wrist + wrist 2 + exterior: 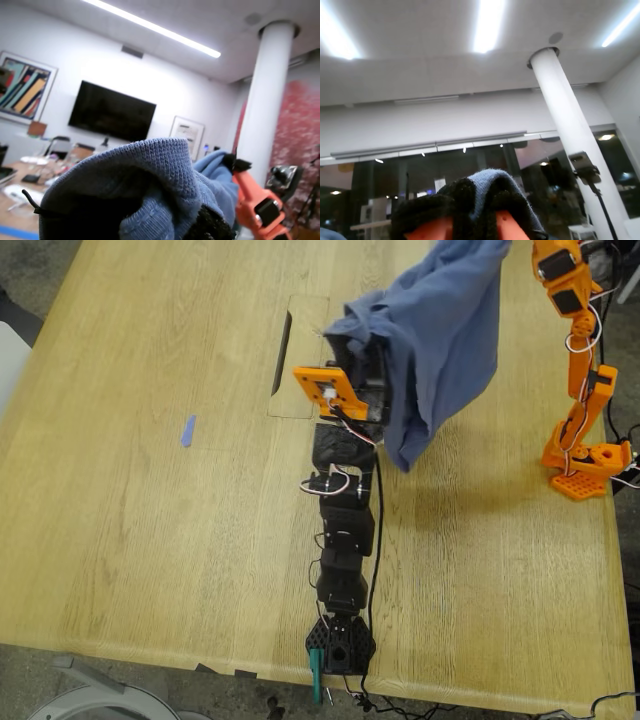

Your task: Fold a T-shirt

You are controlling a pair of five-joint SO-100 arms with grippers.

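You have both arms raised with the T-shirt (440,335) hanging bunched between them, clear above the desk (150,490). My first tool (165,220) is clamped on a fold of blue cloth; my second tool (475,220) likewise pinches cloth, and both cameras tilt up toward the ceiling.

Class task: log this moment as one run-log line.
T-shirt: lifted off table, bunched | first gripper: shut on T-shirt | second gripper: shut on T-shirt | fold: not yet done
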